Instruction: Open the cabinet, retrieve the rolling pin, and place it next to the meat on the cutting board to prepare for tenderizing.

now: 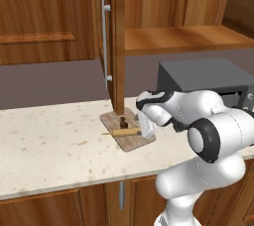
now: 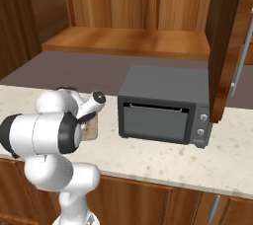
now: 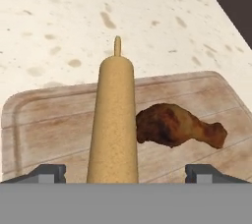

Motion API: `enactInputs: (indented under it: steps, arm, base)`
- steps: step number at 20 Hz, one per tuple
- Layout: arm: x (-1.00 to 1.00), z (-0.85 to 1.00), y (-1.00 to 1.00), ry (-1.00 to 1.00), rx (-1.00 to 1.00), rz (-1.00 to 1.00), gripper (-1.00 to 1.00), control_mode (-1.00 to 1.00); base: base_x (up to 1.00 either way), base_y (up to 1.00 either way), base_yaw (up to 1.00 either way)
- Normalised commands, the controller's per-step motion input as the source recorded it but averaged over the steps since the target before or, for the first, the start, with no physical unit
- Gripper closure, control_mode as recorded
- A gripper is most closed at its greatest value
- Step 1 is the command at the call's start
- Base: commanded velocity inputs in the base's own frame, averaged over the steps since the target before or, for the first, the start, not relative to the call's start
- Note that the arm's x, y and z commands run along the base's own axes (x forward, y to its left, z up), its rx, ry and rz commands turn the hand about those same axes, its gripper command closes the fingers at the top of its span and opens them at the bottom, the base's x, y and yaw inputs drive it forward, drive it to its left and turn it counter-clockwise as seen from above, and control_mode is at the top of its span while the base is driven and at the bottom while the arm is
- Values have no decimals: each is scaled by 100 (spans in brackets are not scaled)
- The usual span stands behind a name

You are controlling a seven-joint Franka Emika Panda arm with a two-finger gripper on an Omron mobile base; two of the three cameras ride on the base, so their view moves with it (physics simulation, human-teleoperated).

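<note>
Tan rolling pin (image 3: 112, 120) on cutting board (image 3: 49, 115) beside meat (image 3: 174, 126); gripper (image 3: 125, 171) jaws wide, clear of pin.

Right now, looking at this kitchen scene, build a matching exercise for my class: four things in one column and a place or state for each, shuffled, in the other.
Column one:
1. rolling pin
2. meat
3. cabinet
4. end effector

Column two:
A. door swung open, shelf showing
B. jaws spread wide, one on each side of the pin
C. dark brown piece lying on the cutting board beside the pin
D. lying flat on the board, one thin handle past its edge

Pairs: 1-D, 2-C, 3-A, 4-B
</note>
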Motion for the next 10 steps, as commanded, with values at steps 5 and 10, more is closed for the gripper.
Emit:
enactInputs:
  steps: [5, 10]
  arm:
    - [-4, 56, 0, 0, 0, 0, -100, -100]
    - [-29, 70, -14, 0, 0, -1, -100, -100]
  base:
    - [0, 0, 0]
    - [0, 0, 0]
